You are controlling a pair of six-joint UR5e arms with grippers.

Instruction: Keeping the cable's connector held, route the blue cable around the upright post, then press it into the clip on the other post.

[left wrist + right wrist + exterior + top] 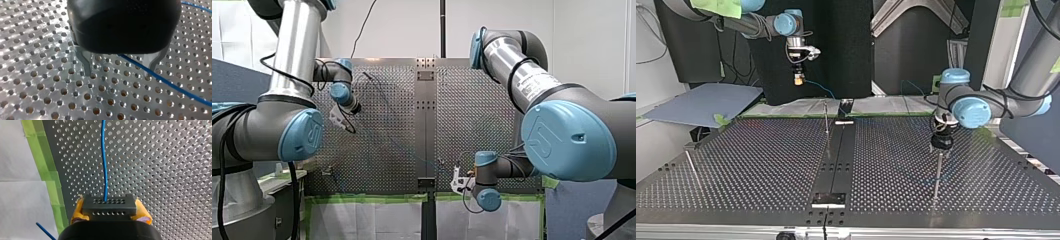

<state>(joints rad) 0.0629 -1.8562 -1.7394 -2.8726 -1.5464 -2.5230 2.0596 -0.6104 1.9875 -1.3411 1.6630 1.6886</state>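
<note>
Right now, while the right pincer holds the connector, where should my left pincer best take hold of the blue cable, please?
Probably the straight stretch of blue cable running slantwise between the metal fingers of the open left pincer. Come down from above, fingers across its run: it is thin, straight and passes close over the perforated table. The right pincer holds the black connector.

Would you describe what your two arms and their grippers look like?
My left arm and right arm have silver tubes, grey joints, blue caps embossed with a logo, and black cables along them. My left gripper is black with metal fingers; my right gripper has yellow pads.
</note>
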